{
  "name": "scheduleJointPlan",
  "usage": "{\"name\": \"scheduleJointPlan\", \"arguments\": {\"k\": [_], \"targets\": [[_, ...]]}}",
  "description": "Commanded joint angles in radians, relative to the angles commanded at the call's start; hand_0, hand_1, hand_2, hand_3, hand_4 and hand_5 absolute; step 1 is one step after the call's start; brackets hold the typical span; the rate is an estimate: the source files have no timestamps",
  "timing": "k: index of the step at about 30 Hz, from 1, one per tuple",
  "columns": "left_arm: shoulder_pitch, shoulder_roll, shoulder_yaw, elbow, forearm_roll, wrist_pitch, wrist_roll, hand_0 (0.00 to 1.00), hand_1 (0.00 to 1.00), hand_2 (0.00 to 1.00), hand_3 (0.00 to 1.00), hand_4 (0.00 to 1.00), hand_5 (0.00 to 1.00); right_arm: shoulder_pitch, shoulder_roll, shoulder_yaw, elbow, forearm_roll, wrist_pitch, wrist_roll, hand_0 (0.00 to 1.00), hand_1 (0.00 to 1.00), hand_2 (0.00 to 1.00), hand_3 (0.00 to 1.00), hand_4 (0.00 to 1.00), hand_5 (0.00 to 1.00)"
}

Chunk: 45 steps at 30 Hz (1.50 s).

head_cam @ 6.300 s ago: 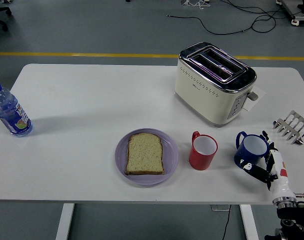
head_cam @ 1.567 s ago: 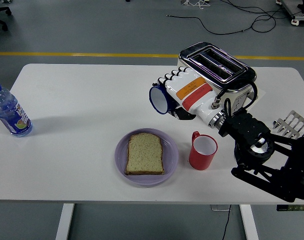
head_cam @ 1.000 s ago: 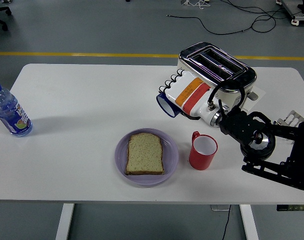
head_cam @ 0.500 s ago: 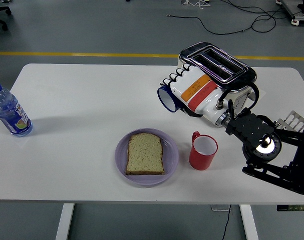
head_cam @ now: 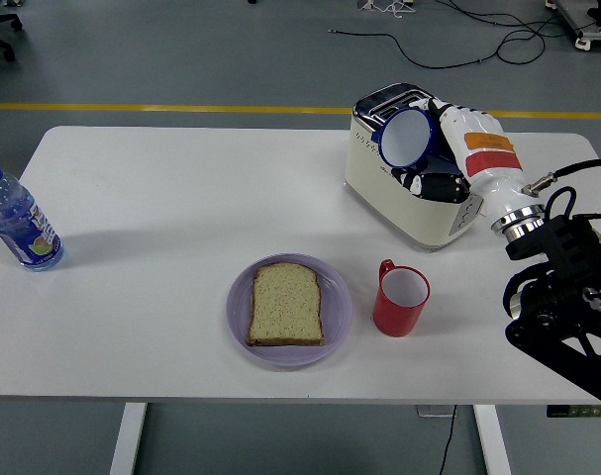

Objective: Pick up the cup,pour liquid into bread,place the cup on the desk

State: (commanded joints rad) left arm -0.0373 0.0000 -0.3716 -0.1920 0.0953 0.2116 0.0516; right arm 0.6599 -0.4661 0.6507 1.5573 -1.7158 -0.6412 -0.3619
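White bench (head_cam: 161, 336), near edge at bottom. Nearest the edge: purple plate (head_cam: 338, 297) with one bread slice (head_cam: 287, 304) lying flat on it. Just right of plate, red mug (head_cam: 401, 298), upright, handle pointing away, looks empty. Black right arm (head_cam: 562, 307) comes in from lower right, white forearm angled up and left. Far left, water bottle (head_cam: 18, 220) with blue cap, upright near the bench's left edge. Farther back, cream toaster (head_cam: 409, 188). Right hand (head_cam: 441, 148) held up in front of and over the toaster, fingers wrapped round the blue cup (head_cam: 407, 137); cup is off the bench, tipped on its side, white inside facing the camera and left. Well apart from the bread.
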Motion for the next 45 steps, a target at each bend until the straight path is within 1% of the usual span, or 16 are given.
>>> {"name": "scheduleJointPlan", "arguments": {"k": [5,8,10,13,14,17,18,19,22,23,24,31,34,38,40,45], "targets": [[-0.003,0.000,-0.003,0.000,0.003,0.000,0.000,0.634,0.644,0.657,0.509,0.237,0.849,-0.109,0.018,0.168,0.030,0.071,-0.004,0.035,0.516,0.457,0.590,0.555,0.629,0.002],[-0.005,0.000,-0.007,0.000,0.008,0.000,-0.001,0.634,0.644,0.657,0.510,0.237,0.848,-0.178,0.038,0.258,0.043,0.155,-0.004,0.082,0.518,0.454,0.588,0.555,0.625,0.002],[-0.006,0.000,-0.007,0.000,0.009,0.000,-0.001,0.634,0.644,0.657,0.510,0.237,0.848,-0.206,0.046,0.297,0.046,0.200,-0.004,0.103,0.518,0.454,0.588,0.555,0.625,0.002],[-0.007,0.000,-0.004,0.000,0.009,0.000,0.000,0.635,0.644,0.657,0.509,0.237,0.848,-0.275,0.063,0.373,0.053,0.305,0.000,0.176,0.532,0.452,0.589,0.556,0.615,0.002],[-0.007,0.000,-0.004,0.000,0.010,0.000,0.000,0.635,0.644,0.657,0.509,0.237,0.848,-0.298,0.069,0.393,0.054,0.340,0.012,0.199,0.532,0.452,0.589,0.556,0.615,0.002],[-0.008,0.000,-0.003,0.000,0.011,0.000,0.000,0.635,0.644,0.657,0.509,0.237,0.848,-0.340,0.083,0.424,0.049,0.409,0.023,0.243,0.532,0.452,0.589,0.556,0.615,0.002],[-0.008,0.000,-0.001,0.000,0.010,0.000,0.000,0.635,0.643,0.656,0.510,0.238,0.848,-0.359,0.094,0.441,0.041,0.431,0.025,0.267,0.536,0.452,0.587,0.560,0.564,0.002],[-0.009,0.000,0.000,0.001,0.009,0.000,0.000,0.635,0.643,0.656,0.510,0.238,0.848,-0.369,0.099,0.448,0.038,0.442,0.025,0.281,0.536,0.452,0.587,0.560,0.564,0.002],[-0.010,0.000,-0.001,0.001,0.013,0.000,0.000,0.635,0.643,0.656,0.510,0.238,0.848,-0.410,0.131,0.470,-0.006,0.513,-0.004,0.374,0.536,0.452,0.587,0.560,0.564,0.002],[-0.010,0.000,-0.001,0.001,0.013,0.000,0.000,0.635,0.643,0.656,0.510,0.238,0.848,-0.417,0.137,0.473,-0.017,0.528,-0.004,0.411,0.536,0.452,0.587,0.560,0.564,0.002],[-0.010,0.000,-0.001,0.001,0.013,0.000,0.000,0.634,0.644,0.656,0.510,0.238,0.848,-0.428,0.148,0.473,-0.041,0.552,-0.004,0.446,0.526,0.443,0.575,0.560,0.523,0.002],[-0.012,0.000,-0.001,0.000,0.016,0.001,-0.001,0.634,0.643,0.656,0.510,0.238,0.848,-0.488,0.200,0.472,-0.188,0.676,-0.004,0.726,0.514,0.442,0.575,0.557,0.510,0.002],[-0.011,0.000,-0.002,0.000,0.017,0.001,-0.002,0.634,0.643,0.656,0.510,0.238,0.848,-0.507,0.216,0.469,-0.236,0.721,-0.004,0.812,0.514,0.442,0.575,0.557,0.510,0.002],[-0.011,0.000,0.001,0.001,0.016,0.001,-0.003,0.634,0.643,0.656,0.509,0.237,0.848,-0.518,0.223,0.468,-0.266,0.708,-0.004,0.835,0.517,0.445,0.576,0.557,0.518,0.002],[-0.010,0.000,0.004,0.001,0.015,0.001,-0.003,0.634,0.643,0.656,0.509,0.237,0.848,-0.526,0.228,0.462,-0.296,0.683,-0.004,0.803,0.517,0.445,0.576,0.557,0.518,0.002],[-0.009,0.000,0.013,0.001,0.013,0.001,-0.003,0.635,0.643,0.657,0.509,0.238,0.850,-0.533,0.241,0.435,-0.360,0.687,-0.004,0.798,0.509,0.447,0.576,0.556,0.542,0.002]]}}
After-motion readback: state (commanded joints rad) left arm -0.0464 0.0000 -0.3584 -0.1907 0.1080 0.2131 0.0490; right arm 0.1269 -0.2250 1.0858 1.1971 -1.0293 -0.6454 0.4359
